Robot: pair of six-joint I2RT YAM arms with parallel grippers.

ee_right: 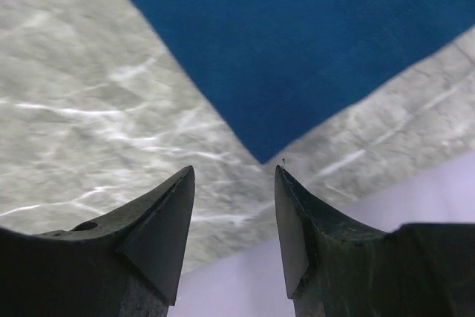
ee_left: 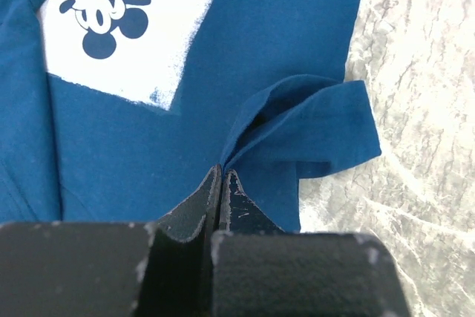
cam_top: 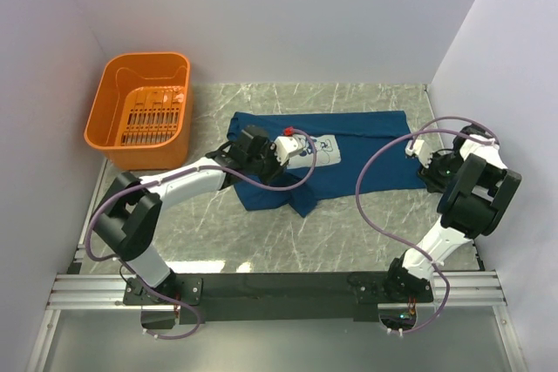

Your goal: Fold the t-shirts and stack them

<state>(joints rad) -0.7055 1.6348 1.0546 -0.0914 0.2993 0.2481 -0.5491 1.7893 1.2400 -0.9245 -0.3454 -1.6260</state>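
Observation:
One dark blue t-shirt [cam_top: 357, 150] lies spread across the middle of the table, its white cartoon print [cam_top: 318, 152] facing up. My left gripper [cam_top: 281, 161] is over the shirt's left part. In the left wrist view it [ee_left: 223, 170] is shut on a raised fold of the t-shirt [ee_left: 260, 50], with the print [ee_left: 119, 27] ahead and a sleeve [ee_left: 319, 128] to the right. My right gripper [cam_top: 433, 170] is open and empty at the shirt's right end. In the right wrist view it [ee_right: 234, 172] sits just short of a corner of the shirt [ee_right: 297, 50], not touching it.
An orange plastic basket [cam_top: 106, 128] stands at the back left of the marble table [cam_top: 261, 241]. White walls close in the left, back and right sides. The right arm's cable [cam_top: 370, 206] loops over the table beside the shirt.

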